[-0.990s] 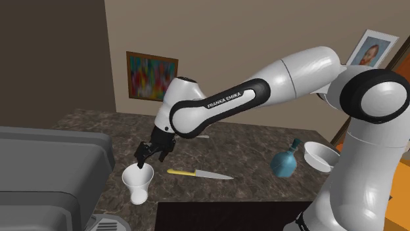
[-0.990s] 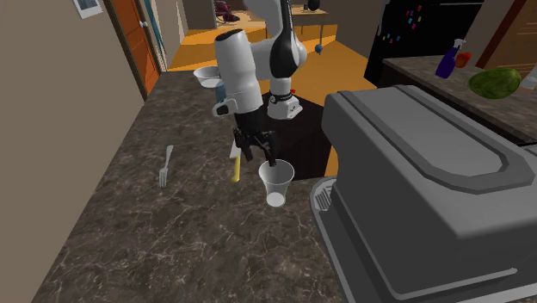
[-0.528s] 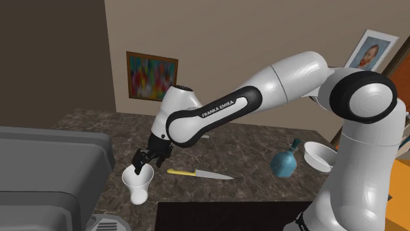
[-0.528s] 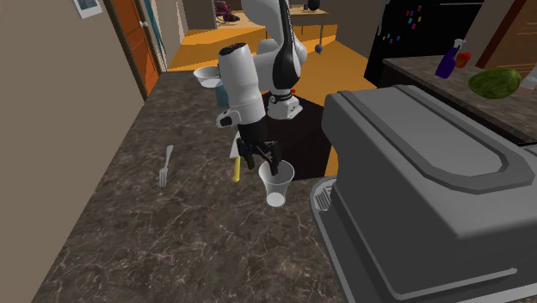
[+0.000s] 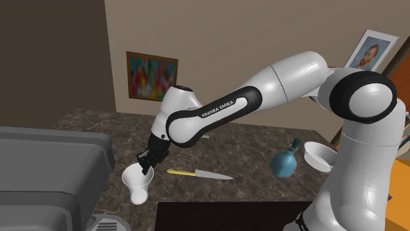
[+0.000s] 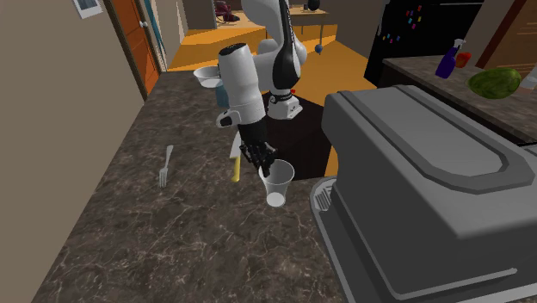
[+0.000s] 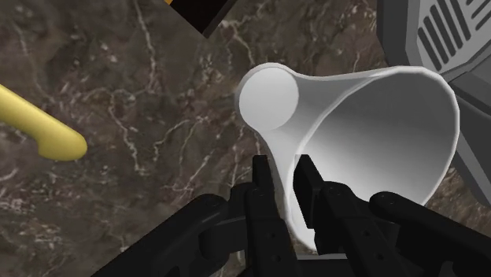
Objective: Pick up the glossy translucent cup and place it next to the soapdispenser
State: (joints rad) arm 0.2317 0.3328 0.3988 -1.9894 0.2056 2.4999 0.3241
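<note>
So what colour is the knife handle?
Yellow. The handle shows best in the shoulder view, next to the grey blade.

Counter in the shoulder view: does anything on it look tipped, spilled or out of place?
Only the blue bottle: it looks slanted from the camera's angle, but stands upright beside the white bowl. The cup stands upright, its wall pinched by the gripper; the knife lies flat. Nothing looks spilled.

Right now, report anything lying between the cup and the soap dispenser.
A yellow-handled knife lies on the counter between the white cup, clasped by the pincer at its rim, and the teal soap dispenser. Lifted high enough, the cup should pass over it.
</note>
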